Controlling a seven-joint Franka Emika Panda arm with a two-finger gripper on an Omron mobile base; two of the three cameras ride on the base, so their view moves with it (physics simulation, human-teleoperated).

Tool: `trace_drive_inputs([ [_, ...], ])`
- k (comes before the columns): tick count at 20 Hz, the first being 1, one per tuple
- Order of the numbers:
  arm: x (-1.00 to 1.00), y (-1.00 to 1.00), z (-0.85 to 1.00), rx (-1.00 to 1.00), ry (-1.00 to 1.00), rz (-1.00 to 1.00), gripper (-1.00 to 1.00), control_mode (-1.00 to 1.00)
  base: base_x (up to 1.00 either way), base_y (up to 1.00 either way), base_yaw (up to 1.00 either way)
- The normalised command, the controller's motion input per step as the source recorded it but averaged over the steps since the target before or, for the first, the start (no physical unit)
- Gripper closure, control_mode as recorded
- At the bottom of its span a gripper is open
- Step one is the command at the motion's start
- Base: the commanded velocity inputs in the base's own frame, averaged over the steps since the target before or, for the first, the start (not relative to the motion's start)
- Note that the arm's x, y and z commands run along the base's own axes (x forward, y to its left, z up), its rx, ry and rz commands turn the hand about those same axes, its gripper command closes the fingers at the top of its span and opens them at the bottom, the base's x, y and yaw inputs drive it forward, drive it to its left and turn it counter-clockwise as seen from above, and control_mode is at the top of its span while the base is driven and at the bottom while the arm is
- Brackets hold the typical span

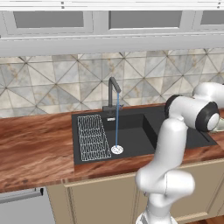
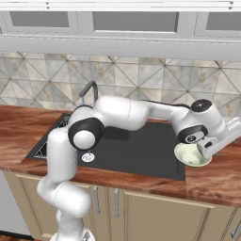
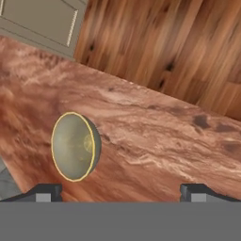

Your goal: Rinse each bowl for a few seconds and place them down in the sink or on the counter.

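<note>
A small round bowl (image 2: pixel 192 154), pale cream-green in the right base view, sits on the reddish-brown counter (image 2: pixel 219 181) just right of the black sink (image 2: pixel 141 153). In the hand view the bowl (image 3: pixel 74 147) looks olive with a yellow rim. It lies up and slightly right of my left fingertip (image 3: pixel 44 192), not between the fingers. My gripper (image 3: pixel 121 192) is open wide and holds nothing. It hovers over the counter (image 3: pixel 155 136), close beside the bowl. From the right base view, the gripper (image 2: pixel 212 147) is right above the bowl's right rim.
Water runs from the dark faucet (image 1: pixel 113 94) in a thin stream onto the round drain (image 1: pixel 117 149). A white wire rack (image 1: pixel 92 138) fills the sink's left part. The counter's front edge, with beige cabinets (image 3: pixel 42 23) and wood floor (image 3: pixel 179 42) below, is near the hand.
</note>
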Motion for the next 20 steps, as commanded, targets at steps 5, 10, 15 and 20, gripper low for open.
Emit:
trace_drive_inputs([
  [5, 0.0, -0.12, -0.09, 0.0, 0.0, 0.03, -1.0, -1.0, 0.0, 0.0, 0.0],
  [10, 0.0, -0.11, -0.1, 0.0, 0.0, 0.03, -1.0, -1.0, 0.0, 0.0, 0.0],
  [15, 0.01, -0.02, -0.1, 0.0, 0.0, 0.01, -1.0, -1.0, 0.0, 0.0, 0.0],
  [20, 0.03, 0.0, -0.11, 0.0, 0.0, 0.0, -1.0, -1.0, 0.0, 0.0, 0.0],
])
